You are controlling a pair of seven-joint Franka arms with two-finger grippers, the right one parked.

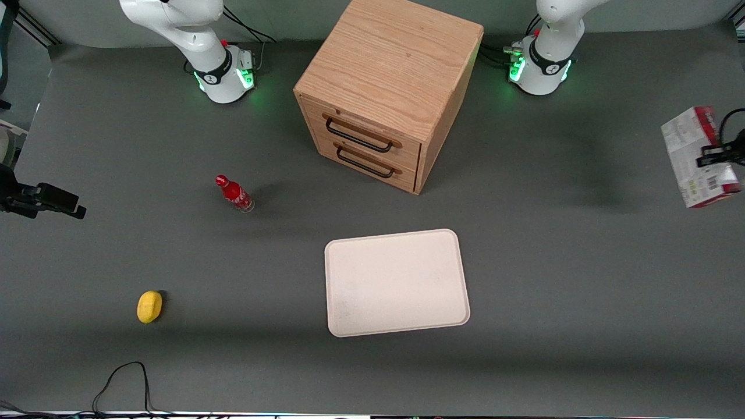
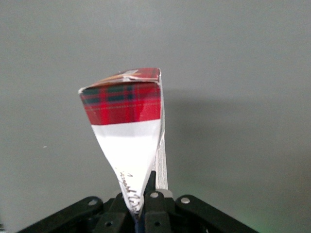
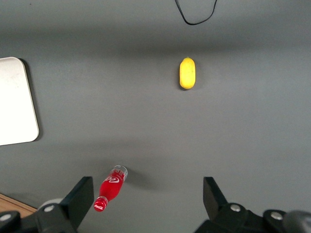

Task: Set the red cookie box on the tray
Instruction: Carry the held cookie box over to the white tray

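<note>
dark grey matting covers the surface. at the working arm's end, raised above it, the hand pinches the red cookie box, its pale printed face showing. well apart from the hand, nearer the front camera, lies the tray, in front of a wooden drawer cabinet.

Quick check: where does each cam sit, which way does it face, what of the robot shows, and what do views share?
Front: high, looking down at table; both arm bases show, tray, cabinet, box held in gripper at the working arm's end.
Left wrist: on working arm, looks along fingers shut on box, above bare table.
Right wrist: on parked arm, looks down; its own fingers show, bottle, lemon, tray corner.
Shared: front and right wrist show tray, bottle, lemon.
</note>
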